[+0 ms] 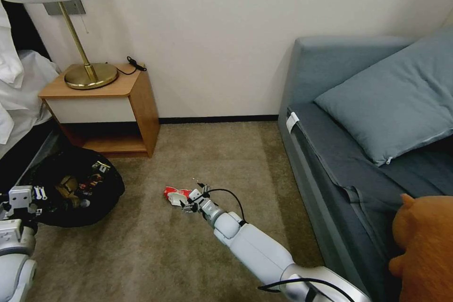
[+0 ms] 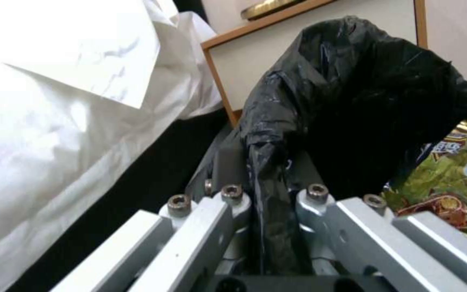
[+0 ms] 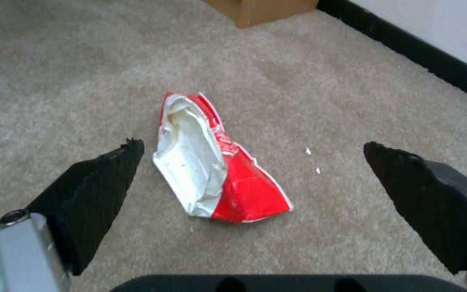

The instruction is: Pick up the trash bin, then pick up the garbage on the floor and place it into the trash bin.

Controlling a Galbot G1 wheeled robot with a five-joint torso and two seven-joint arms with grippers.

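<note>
Last litter pick: your right end effector (image 3: 249,162) hangs released over the red-and-white wrapper (image 3: 217,162) on the floor.
Left end effector (image 2: 268,211) is clenched on the trash bin (image 1: 71,188) liner; next, drop lower and clamp the wrapper.

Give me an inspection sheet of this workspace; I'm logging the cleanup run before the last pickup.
Surface: tan carpet, a few crumbs by the wrapper.
Job's things: trash bin with black liner, litter inside; red-and-white wrapper lying flat on the carpet.
Clutter: orange plush on the sofa.
Grippers: left gripper shut on the bin's liner; right gripper open, pads either side of the wrapper, apart from it.
Cables: black cable looping along the right wrist; cord on the nightstand.
Surroundings: nightstand with brass lamp, white bedding, grey sofa.
</note>
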